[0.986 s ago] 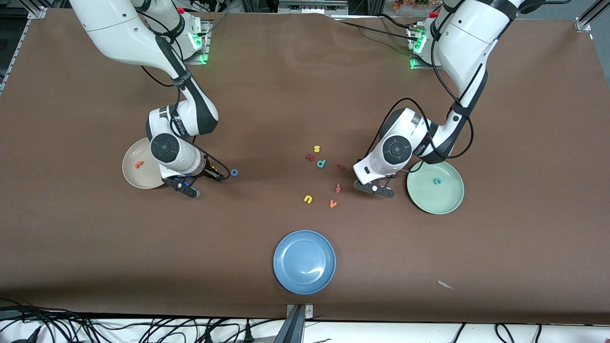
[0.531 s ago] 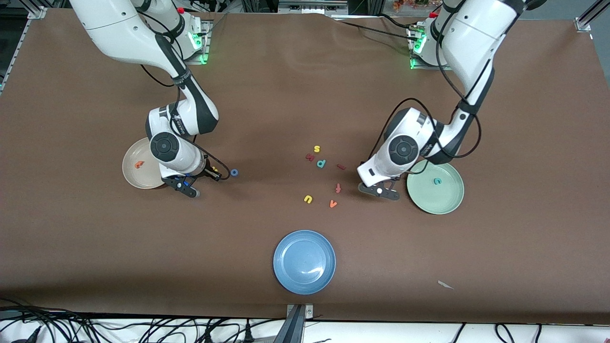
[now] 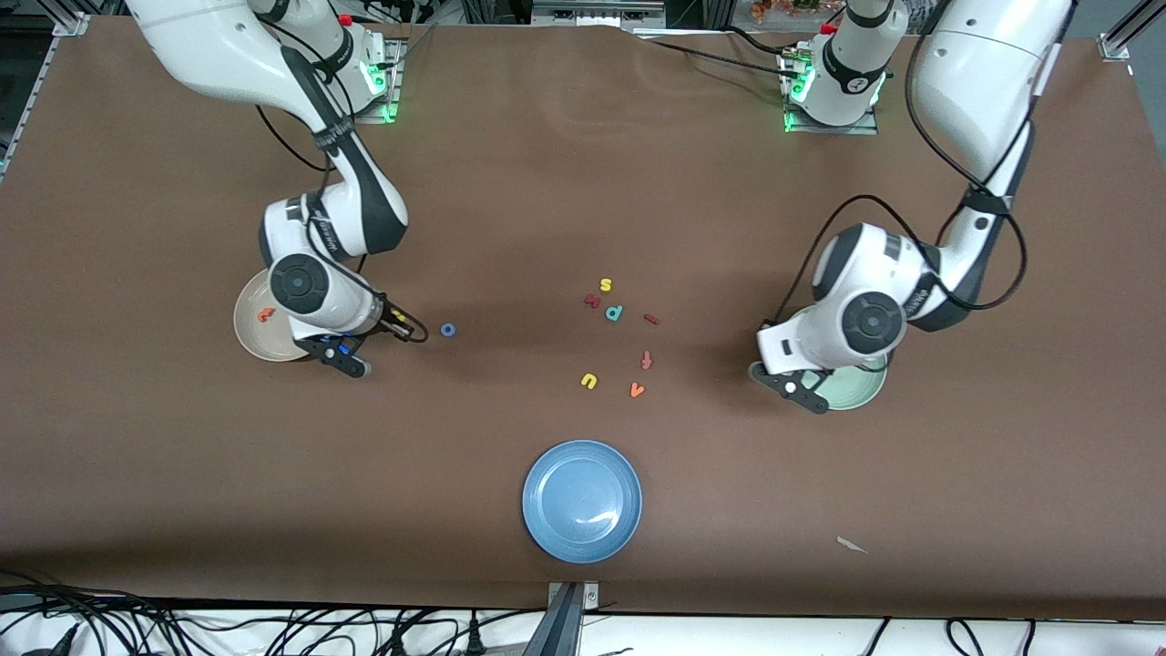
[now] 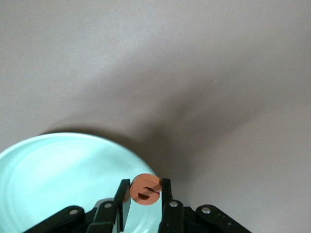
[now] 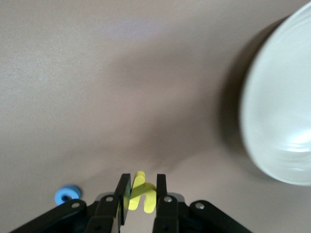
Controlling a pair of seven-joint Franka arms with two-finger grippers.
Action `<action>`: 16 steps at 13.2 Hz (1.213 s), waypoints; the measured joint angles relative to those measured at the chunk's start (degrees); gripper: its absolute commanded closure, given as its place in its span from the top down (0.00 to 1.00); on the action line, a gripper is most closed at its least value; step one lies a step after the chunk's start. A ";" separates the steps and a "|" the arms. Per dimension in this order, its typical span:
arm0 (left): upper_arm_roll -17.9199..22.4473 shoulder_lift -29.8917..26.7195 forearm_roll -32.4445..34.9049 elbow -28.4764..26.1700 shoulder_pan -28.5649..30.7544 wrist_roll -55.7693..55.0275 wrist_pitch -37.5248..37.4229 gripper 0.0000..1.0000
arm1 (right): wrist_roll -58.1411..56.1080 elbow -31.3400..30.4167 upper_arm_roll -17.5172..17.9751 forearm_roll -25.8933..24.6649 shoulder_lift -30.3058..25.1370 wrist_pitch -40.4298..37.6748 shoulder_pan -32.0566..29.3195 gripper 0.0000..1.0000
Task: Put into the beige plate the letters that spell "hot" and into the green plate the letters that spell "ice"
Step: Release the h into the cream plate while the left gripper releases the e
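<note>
My right gripper (image 3: 399, 321) is shut on the yellow "h" (image 5: 141, 191), just above the table between the beige plate (image 3: 248, 321) and the blue "o" (image 3: 447, 330). An orange "t" (image 3: 265, 315) lies in the beige plate. My left gripper (image 4: 144, 188) is shut on the orange "e" (image 4: 144, 189) and hangs over the rim of the green plate (image 3: 863, 388), most of which my left arm covers. The dark-red "i" (image 3: 650, 319) lies on the table among the loose letters. The teal "c" is hidden.
Loose letters lie mid-table: yellow "s" (image 3: 606, 285), a dark-red letter (image 3: 592, 300), teal "p" (image 3: 614, 312), orange "f" (image 3: 646, 359), yellow "u" (image 3: 588, 381), orange "v" (image 3: 637, 390). A blue plate (image 3: 582, 500) sits nearer the camera. A paper scrap (image 3: 852, 545) lies near the table's front edge.
My left arm has carried the "e" away from the loose letters to the green plate's rim, covering the plate. My right gripper closed on the "h" and rose slightly.
</note>
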 measured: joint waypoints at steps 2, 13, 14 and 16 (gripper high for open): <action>0.05 1.36 1.08 -0.34 1.14 3.92 0.09 1.00 | -6.55 0.96 -3.01 0.00 -2.33 -6.08 -0.10 0.00; -2.80 1.42 1.89 1.07 -9.97 -24.15 0.40 1.00 | -33.40 -7.41 -16.84 0.01 -1.63 -4.99 -1.16 0.72; -2.84 1.43 1.79 1.08 -11.50 -29.55 0.46 1.00 | -33.42 -7.41 -16.84 0.01 -1.58 -4.94 -1.16 0.85; -2.90 1.46 -1.48 1.08 -12.50 -37.68 0.53 1.00 | -33.44 -7.21 -16.79 0.01 -2.03 -4.90 -1.14 0.98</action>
